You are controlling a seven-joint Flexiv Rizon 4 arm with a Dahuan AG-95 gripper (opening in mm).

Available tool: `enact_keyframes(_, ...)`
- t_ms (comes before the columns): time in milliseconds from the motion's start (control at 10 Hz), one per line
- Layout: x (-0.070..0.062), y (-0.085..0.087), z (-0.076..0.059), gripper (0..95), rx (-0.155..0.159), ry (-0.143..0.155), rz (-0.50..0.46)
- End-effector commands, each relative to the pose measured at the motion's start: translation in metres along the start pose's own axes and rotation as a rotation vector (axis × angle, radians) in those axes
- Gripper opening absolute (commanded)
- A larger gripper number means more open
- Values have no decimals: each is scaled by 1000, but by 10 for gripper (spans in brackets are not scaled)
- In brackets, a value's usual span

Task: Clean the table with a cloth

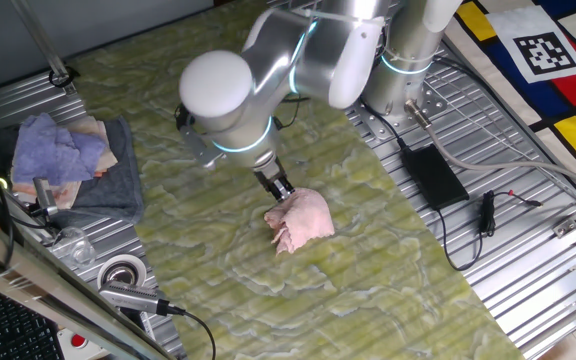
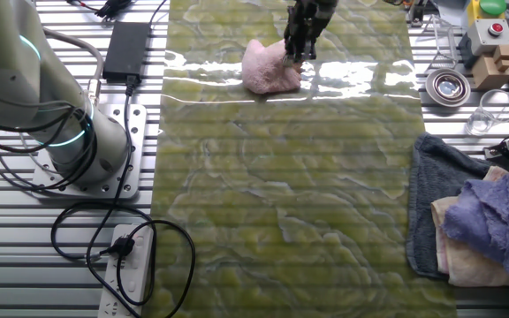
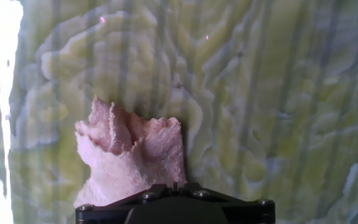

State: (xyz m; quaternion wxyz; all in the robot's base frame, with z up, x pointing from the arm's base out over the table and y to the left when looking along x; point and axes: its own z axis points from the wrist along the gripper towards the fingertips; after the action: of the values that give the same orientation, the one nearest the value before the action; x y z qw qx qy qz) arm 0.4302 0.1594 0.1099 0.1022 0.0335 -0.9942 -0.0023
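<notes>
Lying bunched on the bench (image 1: 388,260), the cloth (image 1: 301,220) is a small pale pink rag with a nubbly, towel-like pile, crumpled into a rounded lump with folds fanning out at one end. It sits near the middle of the bench's width, toward the end close to the arm's base. The claw (image 1: 281,190) is over the cloth at one edge; from the hand view the pink fabric runs right under the dark housing, and the claw appears closed just above the cloth, though the fingertips themselves are hidden.

The bench is a long flat sheet with a glossy yellow-green marbled pattern of wavy veins, and a bright band of glare crosses it just beside the cloth in the other fixed view. Ribbed grey metal panels (image 1: 528,290) border both long sides. On one side lie a black power brick (image 1: 431,172) and cables; on the other, a dark grey towel (image 1: 108,185) carries a lavender cloth (image 1: 56,148), near a roll of tape (image 1: 120,272). Most of the marbled surface stretches open away from the cloth, well apart from the clutter at the edges.
</notes>
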Motion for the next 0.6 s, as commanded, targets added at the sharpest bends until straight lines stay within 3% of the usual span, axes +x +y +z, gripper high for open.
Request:
enact_keyframes(100,1,-1,0,0,-15,-232,0)
enact_keyframes(500,0,-1,2,0,-21,-222,-12)
enact_keyframes(600,0,-1,2,0,-21,-222,26)
